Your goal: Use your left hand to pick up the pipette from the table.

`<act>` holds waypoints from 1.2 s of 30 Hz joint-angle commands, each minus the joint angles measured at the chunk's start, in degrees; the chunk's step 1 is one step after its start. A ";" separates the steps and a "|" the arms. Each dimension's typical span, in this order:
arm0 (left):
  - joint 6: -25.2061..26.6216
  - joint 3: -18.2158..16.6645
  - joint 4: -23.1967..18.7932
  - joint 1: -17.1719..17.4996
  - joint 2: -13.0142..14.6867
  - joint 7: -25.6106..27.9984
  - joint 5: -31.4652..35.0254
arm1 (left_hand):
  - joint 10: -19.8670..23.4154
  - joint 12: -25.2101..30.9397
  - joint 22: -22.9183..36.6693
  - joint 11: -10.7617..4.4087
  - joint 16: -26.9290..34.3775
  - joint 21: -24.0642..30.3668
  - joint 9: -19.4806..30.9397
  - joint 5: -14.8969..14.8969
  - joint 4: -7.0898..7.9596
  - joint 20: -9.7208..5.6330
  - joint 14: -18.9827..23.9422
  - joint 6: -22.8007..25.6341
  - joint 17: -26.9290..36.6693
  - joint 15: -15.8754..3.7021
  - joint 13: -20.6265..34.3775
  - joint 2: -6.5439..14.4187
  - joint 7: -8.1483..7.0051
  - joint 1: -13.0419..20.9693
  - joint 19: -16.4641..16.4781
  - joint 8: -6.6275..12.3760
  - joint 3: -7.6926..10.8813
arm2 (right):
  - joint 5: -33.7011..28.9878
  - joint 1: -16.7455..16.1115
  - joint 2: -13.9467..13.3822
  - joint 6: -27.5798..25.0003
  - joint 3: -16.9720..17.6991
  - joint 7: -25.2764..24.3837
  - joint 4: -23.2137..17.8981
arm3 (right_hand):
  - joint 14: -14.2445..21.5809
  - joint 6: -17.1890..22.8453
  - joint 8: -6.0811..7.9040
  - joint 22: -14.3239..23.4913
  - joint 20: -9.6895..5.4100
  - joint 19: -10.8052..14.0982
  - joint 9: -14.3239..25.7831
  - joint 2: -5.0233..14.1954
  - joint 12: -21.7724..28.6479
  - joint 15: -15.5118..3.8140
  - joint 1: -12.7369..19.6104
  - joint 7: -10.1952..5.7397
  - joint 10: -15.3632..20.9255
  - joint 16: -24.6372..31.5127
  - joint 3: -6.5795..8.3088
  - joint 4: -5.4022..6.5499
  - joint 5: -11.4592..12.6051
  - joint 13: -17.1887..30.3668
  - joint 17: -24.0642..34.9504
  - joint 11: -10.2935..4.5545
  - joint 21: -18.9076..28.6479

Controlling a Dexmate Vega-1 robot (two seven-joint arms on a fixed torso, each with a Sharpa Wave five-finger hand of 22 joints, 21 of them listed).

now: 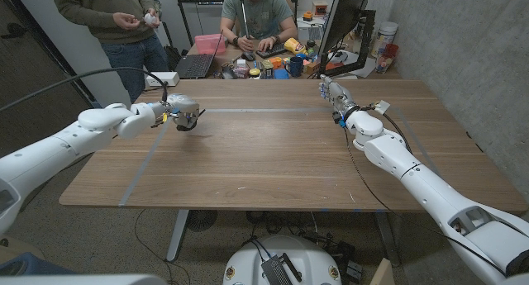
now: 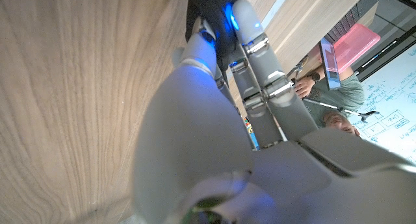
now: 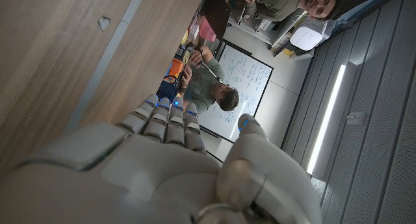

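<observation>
My left hand [image 1: 183, 111] hovers a little above the wooden table [image 1: 273, 153] at its far left, casting a shadow below. Its fingers are curled around the pipette [image 1: 199, 111], a thin dark stick whose tip pokes out toward the table's middle. In the left wrist view the fingers [image 2: 250, 62] close together over a chunky black piece of the pipette [image 2: 252, 136]; most of it is hidden. My right hand [image 1: 333, 92] sits over the far right part of the table, holding nothing, and its back [image 3: 162, 152] is seen in the right wrist view.
Grey tape lines [image 1: 248, 111] cross the table. Behind its far edge stand a laptop [image 1: 197, 64], a pink box [image 1: 207, 43], mugs and small clutter [image 1: 281, 66] and a monitor [image 1: 343, 21]. One person [image 1: 116, 21] stands at the back left, another [image 1: 256, 16] sits behind the clutter.
</observation>
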 commanded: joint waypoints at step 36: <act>14.26 -23.51 -30.03 3.07 4.45 -4.08 -8.76 | 6.96 -0.81 0.27 -4.60 -0.06 -1.36 1.57 -0.29 3.56 0.93 12.84 2.82 10.89 -11.11 10.98 -0.66 -0.76 -1.11 -1.65 1.49 6.61 | -0.60 2.05 -2.78 -3.12 0.62 1.20 -4.65 | 0.57 0.52 0.23 0.35 0.03 0.43 0.23 0.35 -0.10 0.26 -0.28 0.40 0.54 0.10 -0.58 -0.03 -0.18 0.26 0.18 0.28 0.09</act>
